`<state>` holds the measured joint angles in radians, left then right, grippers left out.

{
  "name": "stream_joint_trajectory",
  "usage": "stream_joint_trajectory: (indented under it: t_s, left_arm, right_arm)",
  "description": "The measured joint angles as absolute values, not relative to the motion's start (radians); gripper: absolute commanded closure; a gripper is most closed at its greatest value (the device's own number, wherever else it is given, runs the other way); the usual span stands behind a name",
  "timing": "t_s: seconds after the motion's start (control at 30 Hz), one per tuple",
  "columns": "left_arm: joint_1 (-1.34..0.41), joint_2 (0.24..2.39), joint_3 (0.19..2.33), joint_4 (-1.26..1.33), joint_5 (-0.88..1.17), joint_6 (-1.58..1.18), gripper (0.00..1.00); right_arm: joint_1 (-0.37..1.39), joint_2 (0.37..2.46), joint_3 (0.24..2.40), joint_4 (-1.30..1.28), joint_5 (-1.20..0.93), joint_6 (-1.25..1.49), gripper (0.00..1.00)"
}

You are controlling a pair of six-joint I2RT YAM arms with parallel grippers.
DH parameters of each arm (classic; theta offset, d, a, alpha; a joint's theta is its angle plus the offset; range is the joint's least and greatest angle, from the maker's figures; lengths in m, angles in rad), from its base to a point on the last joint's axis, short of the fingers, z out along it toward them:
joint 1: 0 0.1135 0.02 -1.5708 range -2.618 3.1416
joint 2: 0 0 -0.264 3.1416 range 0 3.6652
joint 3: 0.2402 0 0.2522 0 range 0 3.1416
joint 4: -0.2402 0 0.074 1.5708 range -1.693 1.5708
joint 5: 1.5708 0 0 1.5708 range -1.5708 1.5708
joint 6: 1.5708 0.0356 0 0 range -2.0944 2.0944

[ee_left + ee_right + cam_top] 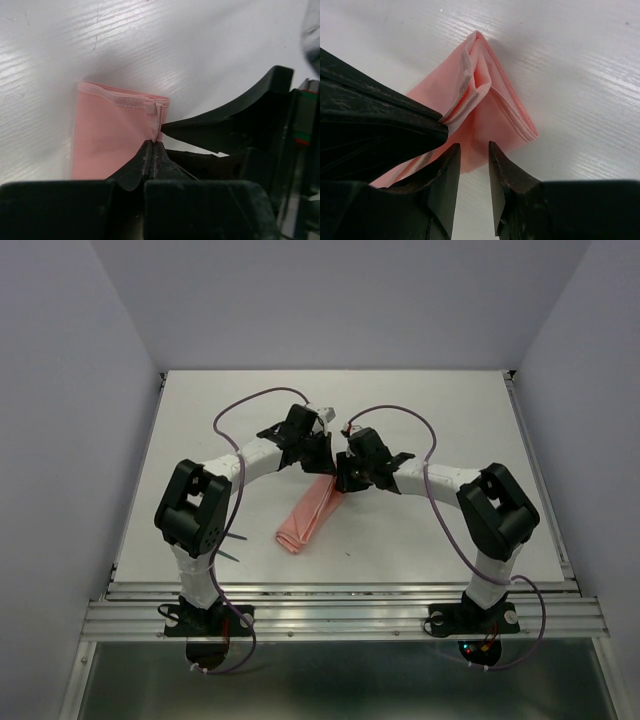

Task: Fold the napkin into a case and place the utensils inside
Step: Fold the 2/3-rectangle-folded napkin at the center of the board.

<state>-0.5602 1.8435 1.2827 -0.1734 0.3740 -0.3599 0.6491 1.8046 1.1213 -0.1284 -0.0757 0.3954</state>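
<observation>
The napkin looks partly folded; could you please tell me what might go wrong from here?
The left gripper pinches only a thin hem corner of the napkin; a tug could slip it free and let the layers fall open. The right gripper stands open close beside the left fingers; closing there, it may nip them or catch only some layers.

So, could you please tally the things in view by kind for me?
Salmon-pink folded cloth napkin: 1
Thin teal-green plastic utensils: 2 showing, partly hidden
White-and-black robot arms: 2
Black claws, left claw and right claw: 2
Total: 7
</observation>
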Motion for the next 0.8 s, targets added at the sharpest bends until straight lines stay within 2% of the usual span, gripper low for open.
stream_joint_trajectory:
  t_s: [0.3, 0.6, 0.73, 0.8]
  left_arm:
    - [-0.542, 1.839, 1.276, -0.155, 0.408, -0.371, 1.00]
    - [-0.539, 1.838, 1.261, -0.148, 0.407, -0.372, 1.00]
    - [-0.535, 1.837, 1.251, -0.145, 0.408, -0.373, 1.00]
    - [-0.535, 1.837, 1.250, -0.146, 0.407, -0.374, 1.00]
  right_arm:
    - [0.675, 1.850, 1.164, -0.151, -0.053, 0.374, 0.66]
    - [0.709, 1.878, 1.170, -0.159, 0.069, 0.366, 0.68]
    - [0.722, 1.896, 1.181, -0.159, 0.103, 0.363, 0.81]
    - [0.722, 1.903, 1.187, -0.159, 0.117, 0.363, 0.91]
